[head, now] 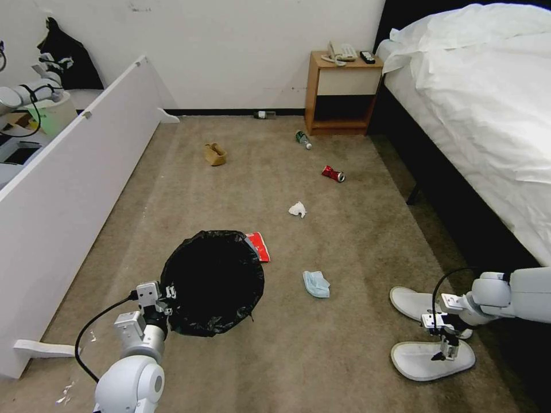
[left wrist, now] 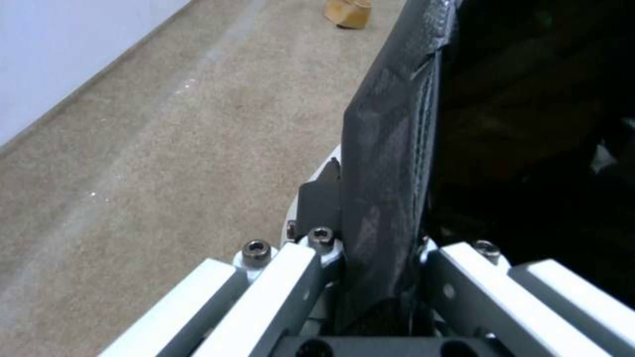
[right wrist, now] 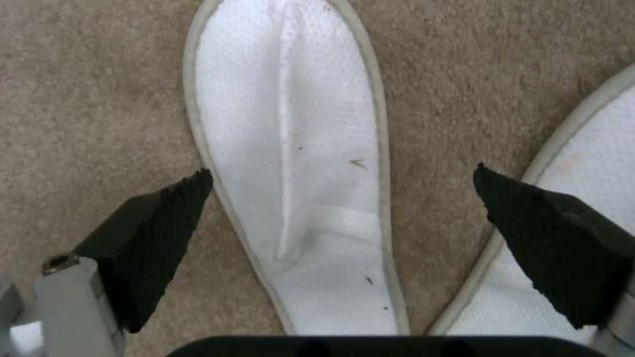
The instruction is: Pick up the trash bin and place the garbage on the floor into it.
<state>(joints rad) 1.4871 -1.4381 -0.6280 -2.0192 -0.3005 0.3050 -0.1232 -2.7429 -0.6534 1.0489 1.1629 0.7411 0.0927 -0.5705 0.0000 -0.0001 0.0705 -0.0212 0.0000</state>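
Left hand (head: 167, 299) shut tight on the rim of the trash bin (head: 212, 281), one finger (left wrist: 321, 201) outside the rim and the black bag pinched in between. Bin held over the floor (head: 356, 246), low on the left, its mouth wide and dark. Red packet (head: 259, 245) just beside the bin, partly tucked behind its far edge. Blue face mask (head: 316, 284) a little to the right of the bin, flat on the carpet. White tissue (head: 297, 209) farther up, in the middle. Red can (head: 333, 173) past the tissue, lying on its side. Green-labelled bottle (head: 303, 139) near the foot of the wooden nightstand (head: 342, 92), and another bottle (head: 264, 115) by the wall. Brown paper bag (head: 215, 154) well apart from the rest, up on the left. Right hand (head: 445, 349) low on the right, wide open, pointed down over the near white slipper (head: 413, 361). Black fingertips (right wrist: 165, 233) spread far apart, one by the edge of one slipper (right wrist: 291, 163), the other over the edge of the second slipper (right wrist: 595, 148). Not gripping anything, fingers not seen touching the slipper. Far slipper (head: 408, 303) just beside the near one, next to the bed (head: 482, 115). Long white board (head: 74, 189) along the left side of the carpet.
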